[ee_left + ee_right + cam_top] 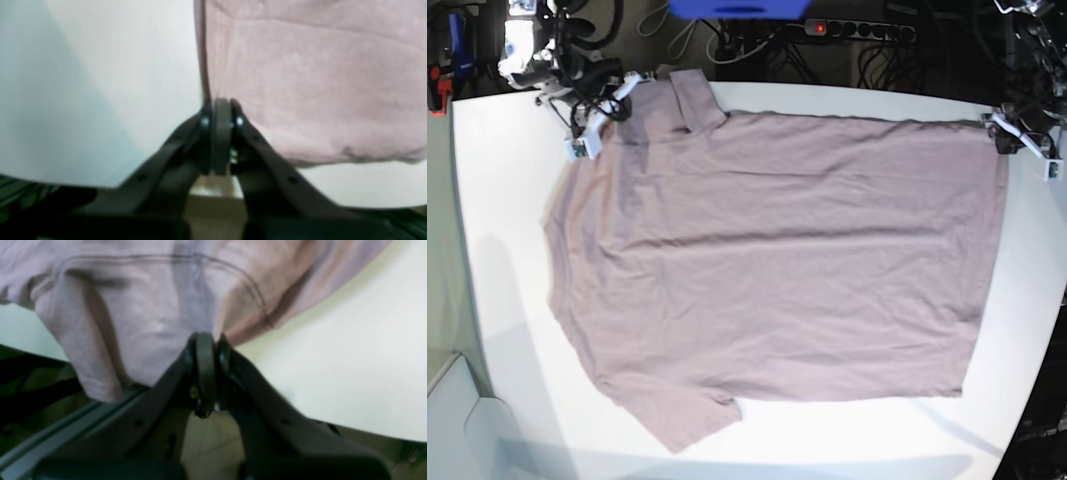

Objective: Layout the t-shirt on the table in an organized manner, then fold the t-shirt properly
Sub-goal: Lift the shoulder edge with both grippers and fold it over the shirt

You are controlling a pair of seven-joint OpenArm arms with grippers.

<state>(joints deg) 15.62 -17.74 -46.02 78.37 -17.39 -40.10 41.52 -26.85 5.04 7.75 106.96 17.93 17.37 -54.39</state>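
Right tool [206, 340] pinches t-shirt [767, 260] spread on white table [1027, 330].

The white tabletop [487, 260] fills nearly the whole base view, matte and smooth, with rounded corners at 8 and 4 o'clock. Directly on it lies the mauve t-shirt [777, 260], spread flat and lightly wrinkled over the middle. Its shoulders and neck end point toward 9 o'clock and its straight hem runs along the 3 o'clock side. One short sleeve reaches the tabletop's edge at 11 o'clock, the other lies toward 7 o'clock. Bare white surface shows along the 9 and 6 o'clock margins.
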